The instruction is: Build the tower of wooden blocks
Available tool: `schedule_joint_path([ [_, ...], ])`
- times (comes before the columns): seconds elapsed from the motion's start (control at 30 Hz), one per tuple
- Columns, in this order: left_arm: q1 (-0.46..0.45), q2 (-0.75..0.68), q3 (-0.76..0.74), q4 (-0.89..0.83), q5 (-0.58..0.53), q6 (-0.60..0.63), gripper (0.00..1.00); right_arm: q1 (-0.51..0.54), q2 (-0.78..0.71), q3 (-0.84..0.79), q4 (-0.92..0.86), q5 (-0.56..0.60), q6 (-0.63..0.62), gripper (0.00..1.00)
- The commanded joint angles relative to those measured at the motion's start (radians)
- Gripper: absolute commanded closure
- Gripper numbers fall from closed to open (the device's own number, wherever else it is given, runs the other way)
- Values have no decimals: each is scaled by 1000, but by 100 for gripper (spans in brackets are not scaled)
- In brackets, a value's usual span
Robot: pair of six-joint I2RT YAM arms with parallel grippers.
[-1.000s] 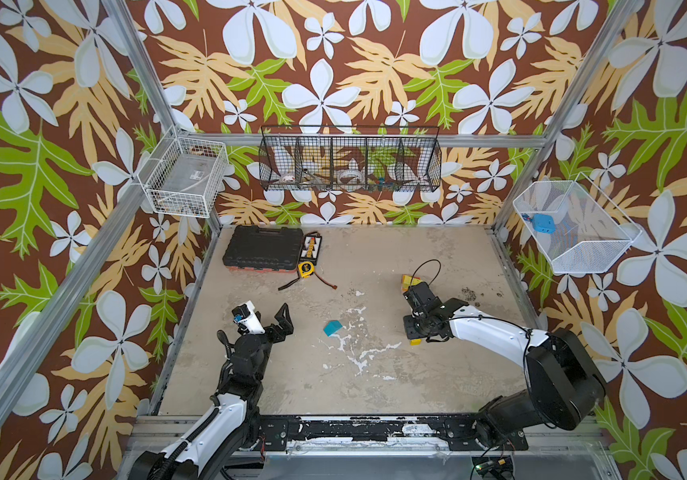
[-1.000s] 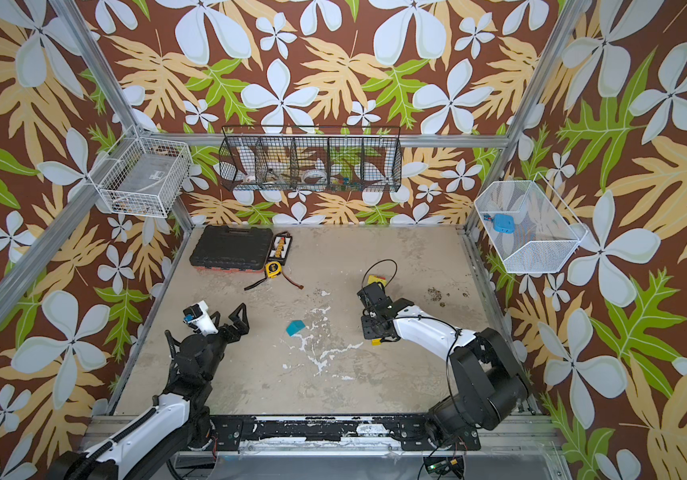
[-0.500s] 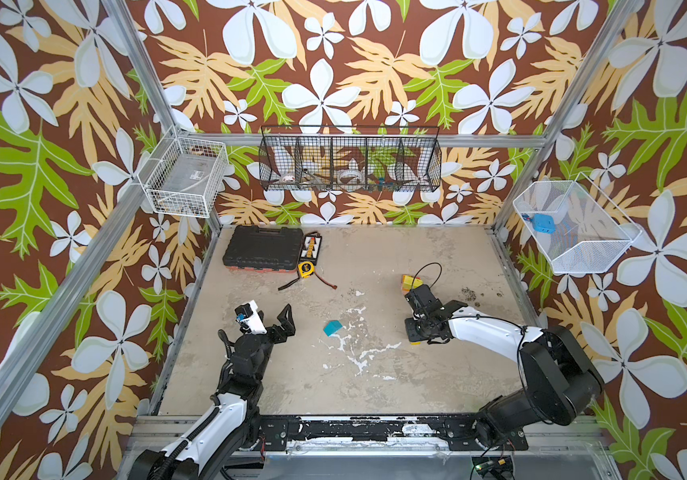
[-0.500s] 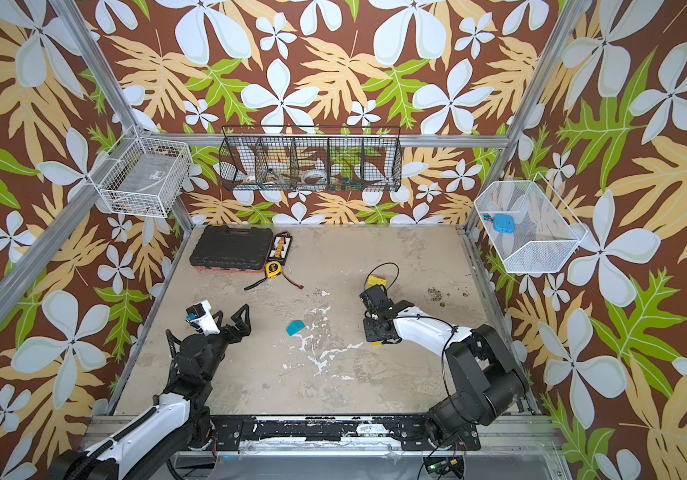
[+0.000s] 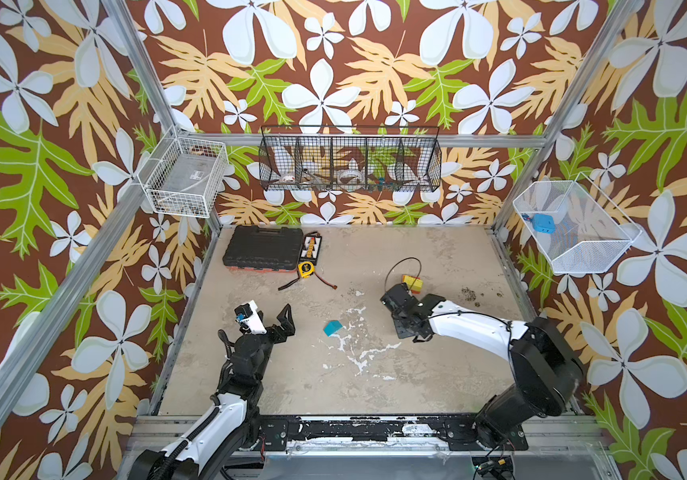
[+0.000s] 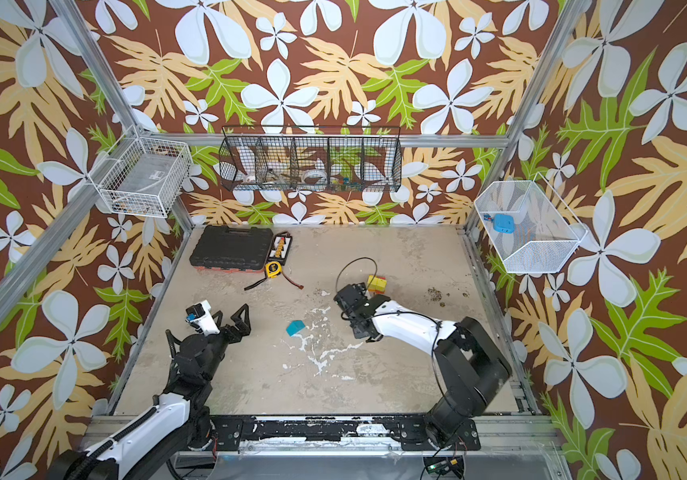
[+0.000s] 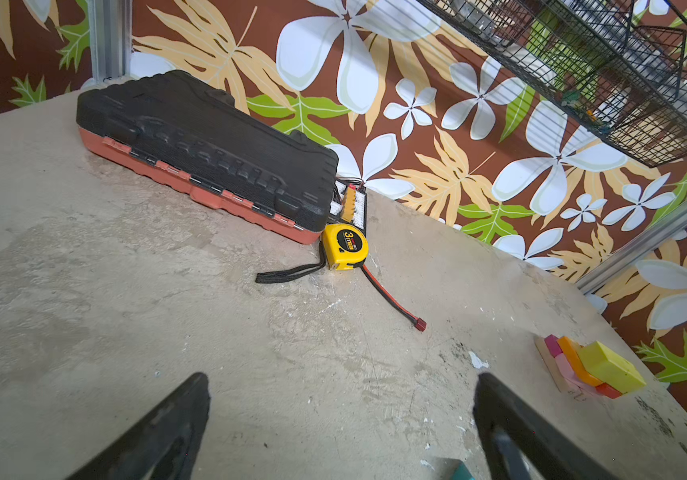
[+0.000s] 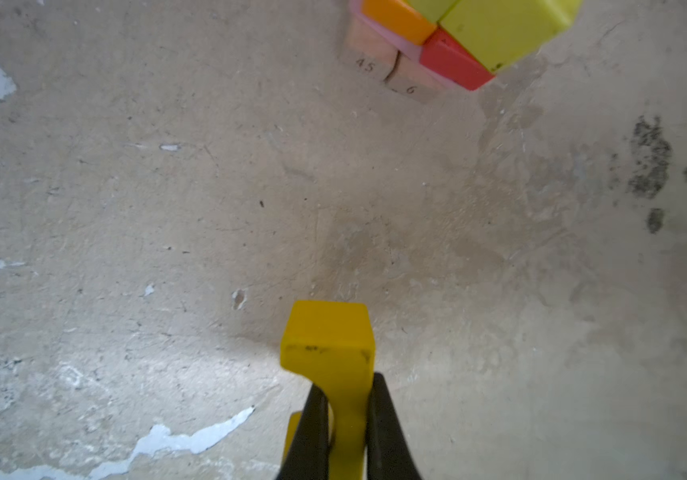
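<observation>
The tower [image 5: 412, 284] [image 6: 376, 284] is a low stack right of centre: tan and pink blocks at the base, orange and red above, yellow-green on top [image 7: 591, 370] [image 8: 458, 37]. Just in front of it, my right gripper [image 8: 344, 386] [image 5: 403, 328] points down at the floor and is shut on a yellow notched block [image 8: 327, 332]. A loose teal block [image 5: 332, 327] [image 6: 295, 328] lies mid-floor. To its left my left gripper [image 7: 344, 380] [image 6: 229, 318] stands wide open and empty above the floor.
A black tool case [image 5: 261, 251] and a yellow tape measure [image 5: 305, 269] with a strap and a red-black lead [image 7: 391, 299] sit at the back left. A black cable loop [image 5: 402, 266] arches up from my right gripper. Wire baskets [image 5: 350, 160] hang on the walls.
My right gripper has closed on the yellow block and shifted slightly. The left arm has barely moved and stays open.
</observation>
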Motion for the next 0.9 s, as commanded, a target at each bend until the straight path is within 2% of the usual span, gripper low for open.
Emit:
schedule_joint_path([
  [0.0, 0, -1, 1, 38, -17, -6, 0, 60, 111, 96, -258, 244, 137, 100],
  [0.1, 2, -1, 1, 37, -13, -4, 0, 87, 256, 198, -425, 369, 224, 100],
  [0.23, 1, -1, 1, 38, -14, -4, 0, 101, 360, 257, -551, 446, 294, 100],
  [0.6, 1, 4, 2, 37, -21, -7, 0, 104, 458, 204, -532, 474, 303, 100],
  [0.87, 1, 4, 3, 37, -21, -6, 0, 104, 427, 135, -423, 420, 258, 99],
])
